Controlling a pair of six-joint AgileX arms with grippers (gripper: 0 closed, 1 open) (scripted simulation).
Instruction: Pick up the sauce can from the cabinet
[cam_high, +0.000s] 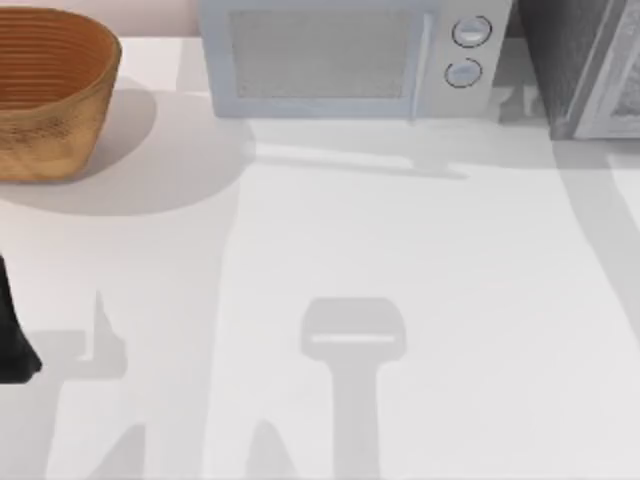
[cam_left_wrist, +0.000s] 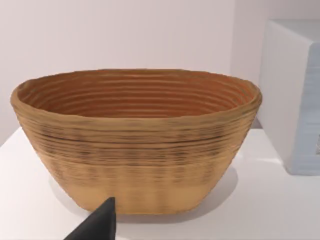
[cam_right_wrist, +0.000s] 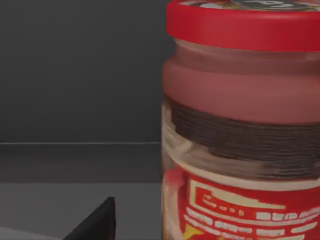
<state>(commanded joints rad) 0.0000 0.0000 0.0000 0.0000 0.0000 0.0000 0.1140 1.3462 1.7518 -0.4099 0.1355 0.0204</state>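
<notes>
- My left arm (cam_high: 15, 335) sits at the left edge of the counter (cam_high: 400, 300) in the top view, as a dark shape well short of the basket.
- The left wrist view faces the woven basket (cam_left_wrist: 135, 145), which stands upright on the counter; a dark fingertip (cam_left_wrist: 97, 225) shows low in that picture. I cannot tell whether the left jaws are spread or pressed together.
- The microwave (cam_high: 340, 60) stands at the far edge of the counter, right of the basket, with two round dials on its front.
- A dark cabinet (cam_high: 580, 65) occupies the far right corner, beside the microwave.
- The right wrist view looks into a dark grey interior; the sauce can (cam_right_wrist: 245, 125) stands upright there, close to the camera, with a red lid and a red label.
- One dark fingertip (cam_right_wrist: 97, 225) of my right arm shows beside the can, apart from it. I cannot tell the state of the right jaws.
</notes>
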